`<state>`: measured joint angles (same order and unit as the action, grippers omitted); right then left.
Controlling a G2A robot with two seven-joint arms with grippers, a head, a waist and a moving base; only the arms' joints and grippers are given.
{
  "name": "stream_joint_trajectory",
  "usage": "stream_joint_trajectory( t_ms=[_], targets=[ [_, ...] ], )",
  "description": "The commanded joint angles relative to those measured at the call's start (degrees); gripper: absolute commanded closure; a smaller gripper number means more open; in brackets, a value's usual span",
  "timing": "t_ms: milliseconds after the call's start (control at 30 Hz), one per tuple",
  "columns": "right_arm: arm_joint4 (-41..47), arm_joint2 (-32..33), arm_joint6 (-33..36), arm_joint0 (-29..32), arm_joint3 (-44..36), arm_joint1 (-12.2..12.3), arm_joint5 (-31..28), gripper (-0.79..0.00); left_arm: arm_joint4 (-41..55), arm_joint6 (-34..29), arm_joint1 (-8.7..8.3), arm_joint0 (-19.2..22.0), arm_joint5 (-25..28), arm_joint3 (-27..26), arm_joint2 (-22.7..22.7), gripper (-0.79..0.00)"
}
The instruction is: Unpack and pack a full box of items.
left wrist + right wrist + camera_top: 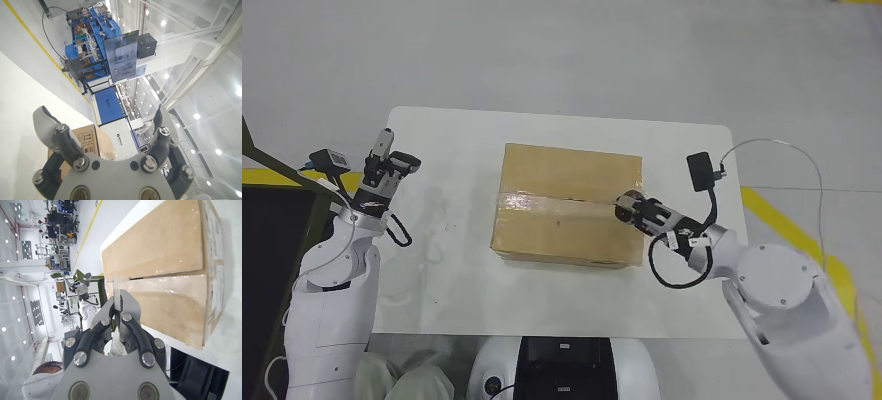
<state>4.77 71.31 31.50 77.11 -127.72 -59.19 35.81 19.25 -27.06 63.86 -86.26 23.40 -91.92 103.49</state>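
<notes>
Right wrist view has the right pincer [117,306] clamped shut on the loose end of the clear tape [116,285]. The tape runs on along the seam of the box [151,247], which lies just ahead with its flaps closed, mid-table [442,290]. Unsealing looks like the step in hand, and it next calls for a steady pull along the seam. The left pincer [392,165] hangs wide open and empty, well apart from the box.

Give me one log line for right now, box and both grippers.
box: closed, taped, on table | right gripper: shut on tape at box seam | left gripper: open, empty, away from box
</notes>
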Motion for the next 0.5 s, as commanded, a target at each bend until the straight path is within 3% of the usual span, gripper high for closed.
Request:
stream_joint_trajectory(
  t_ms=[0,467],
  targets=[
    [-1.53,-0.4,0.27,-0.97,-0.71,0.03,-0.81,0.0,0.0,0.0,0.0,0.0,0.0,0.0,0.0,-0.785],
    [-6.11,-2.86,4.45,-7.84,0.22,-0.12,-7.02,0.0,0.0,0.0,0.0,0.0,0.0,0.0,0.0,-0.785]
  ],
)
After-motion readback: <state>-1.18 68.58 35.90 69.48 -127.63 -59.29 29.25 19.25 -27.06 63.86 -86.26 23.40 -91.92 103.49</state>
